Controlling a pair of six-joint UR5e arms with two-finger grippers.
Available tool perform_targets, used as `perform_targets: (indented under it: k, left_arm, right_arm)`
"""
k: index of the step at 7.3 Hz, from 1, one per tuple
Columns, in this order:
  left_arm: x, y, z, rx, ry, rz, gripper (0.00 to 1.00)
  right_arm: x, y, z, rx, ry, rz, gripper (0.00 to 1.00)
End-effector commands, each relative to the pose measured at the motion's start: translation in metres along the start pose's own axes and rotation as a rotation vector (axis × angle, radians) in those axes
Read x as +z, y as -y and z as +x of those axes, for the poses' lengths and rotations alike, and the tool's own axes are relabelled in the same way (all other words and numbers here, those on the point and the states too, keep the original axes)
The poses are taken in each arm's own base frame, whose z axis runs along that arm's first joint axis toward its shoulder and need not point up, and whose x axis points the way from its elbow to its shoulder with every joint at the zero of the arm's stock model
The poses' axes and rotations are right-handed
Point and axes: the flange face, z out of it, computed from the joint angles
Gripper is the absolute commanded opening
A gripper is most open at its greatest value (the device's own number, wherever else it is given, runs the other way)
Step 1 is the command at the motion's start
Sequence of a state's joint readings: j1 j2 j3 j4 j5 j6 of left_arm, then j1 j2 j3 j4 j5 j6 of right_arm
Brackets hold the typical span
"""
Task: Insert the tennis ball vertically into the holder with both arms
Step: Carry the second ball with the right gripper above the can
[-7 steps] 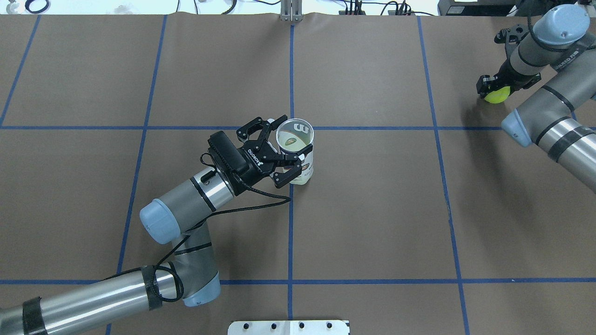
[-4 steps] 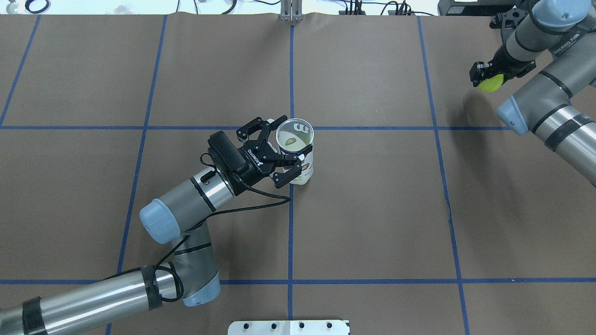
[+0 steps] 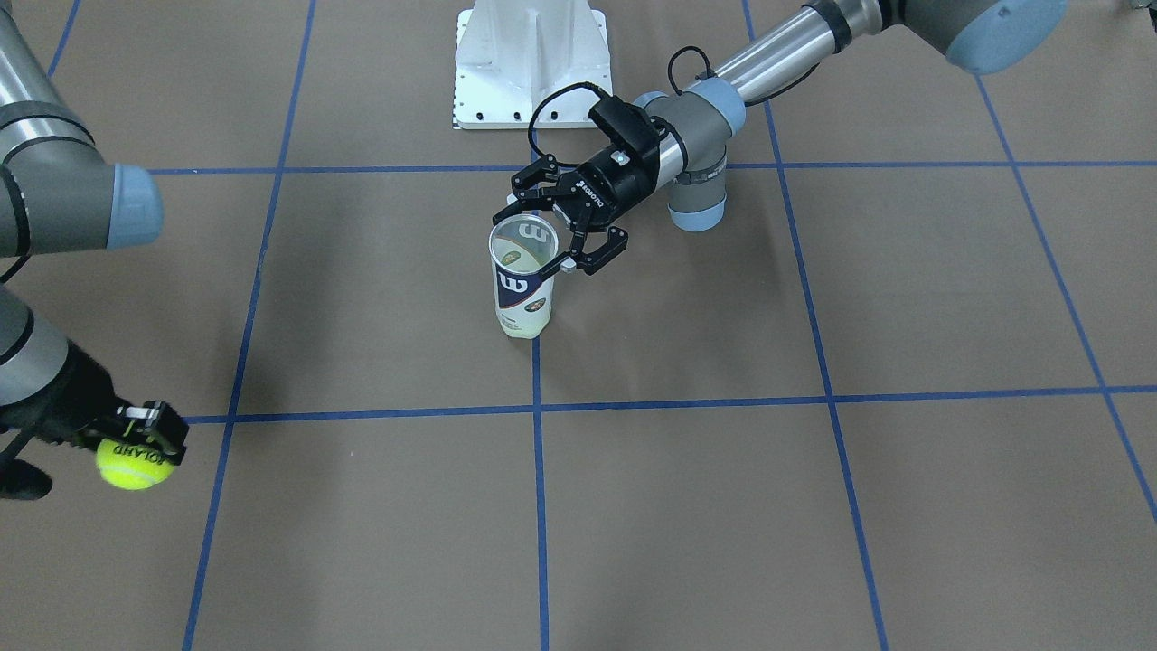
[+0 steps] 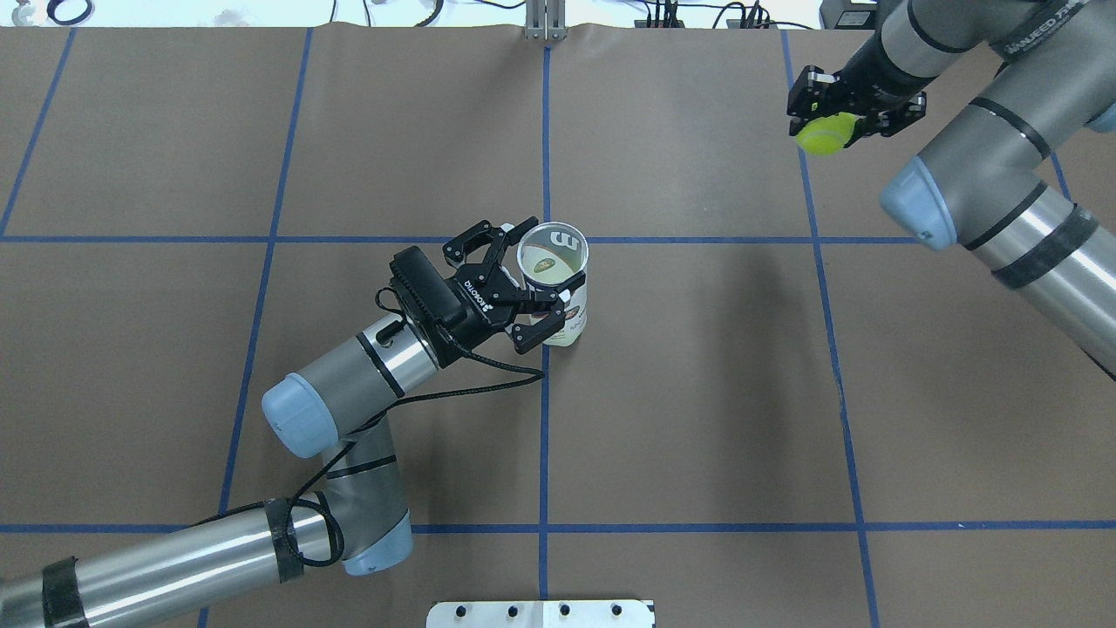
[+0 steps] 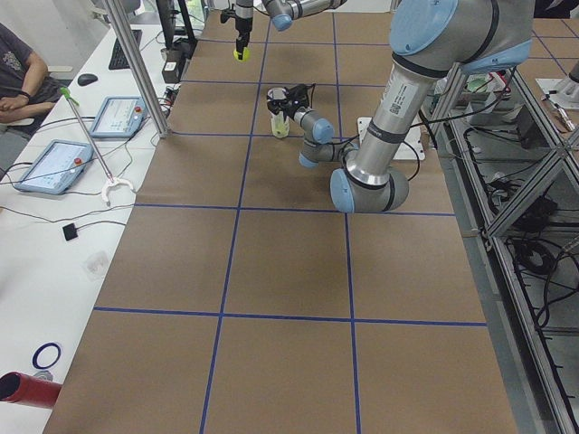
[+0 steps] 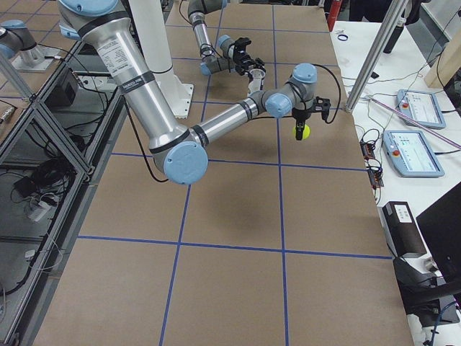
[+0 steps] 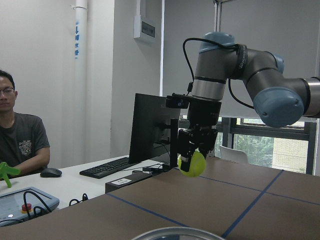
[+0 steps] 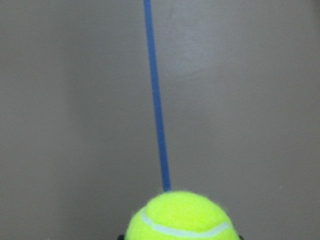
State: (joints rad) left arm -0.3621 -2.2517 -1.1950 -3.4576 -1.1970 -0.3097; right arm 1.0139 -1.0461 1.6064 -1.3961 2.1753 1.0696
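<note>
A brown, blue-gridded surface (image 4: 697, 392) stretches wide between the two grippers, with the holder (image 3: 522, 298) standing upright mid-surface, mouth open upward, its rim clasped between the fingers of the left gripper (image 4: 547, 277). Well apart from it, near the surface's far right edge, the right gripper (image 4: 828, 122) hangs above the surface, pinching a yellow tennis ball (image 4: 822, 137) that bulges below its fingertips, directly over a blue grid line.
</note>
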Motion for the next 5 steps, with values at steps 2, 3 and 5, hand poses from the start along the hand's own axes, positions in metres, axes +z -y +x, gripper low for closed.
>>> perform_targets:
  k: [2,3,5]
  left_arm:
    - [0.000,0.000,0.000,0.000,0.000,0.000,0.88]
    - [0.000,0.000,0.000,0.000,0.000,0.000,0.88]
    - [0.000,0.000,0.000,0.002,0.001,-0.001,0.88]
  right_arm:
    - [-0.037,-0.103,-0.129,0.160,0.168,-0.048,0.00]
    - [-0.039,-0.125,-0.163,0.184,0.195,-0.050,0.00]
    - [-0.037,-0.163,-0.205,0.178,0.228,-0.050,0.00]
